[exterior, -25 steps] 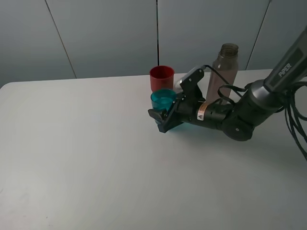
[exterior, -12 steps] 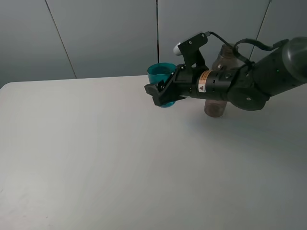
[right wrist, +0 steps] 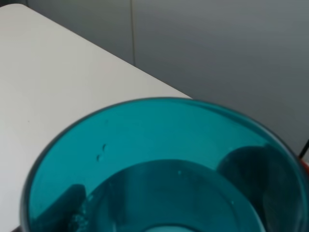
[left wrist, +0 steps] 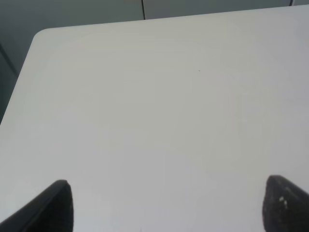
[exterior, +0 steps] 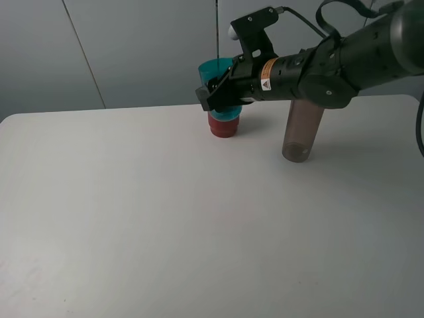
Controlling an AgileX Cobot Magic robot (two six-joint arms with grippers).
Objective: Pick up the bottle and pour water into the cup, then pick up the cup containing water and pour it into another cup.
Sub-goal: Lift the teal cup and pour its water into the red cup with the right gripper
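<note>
My right gripper (exterior: 215, 93) is shut on the teal cup (exterior: 218, 74) and holds it upright in the air, just above the red cup (exterior: 223, 126), which stands on the table at the back. In the right wrist view the teal cup (right wrist: 159, 169) fills the frame, with my fingers seen dark through its wall. The smoky bottle (exterior: 301, 131) stands to the right of the red cup; my right arm hides its upper half. The left gripper's fingertips (left wrist: 55, 205) stand wide apart over bare table, and it is out of the high view.
The white table (exterior: 165, 218) stretches out in front and to the left. A grey panelled wall (exterior: 132, 46) rises behind the table's back edge. A dark cable (exterior: 318, 13) loops above my right arm.
My right gripper has lifted the teal cup from the table in front of the red cup and carried it up and back, so it now hangs over the red cup.
</note>
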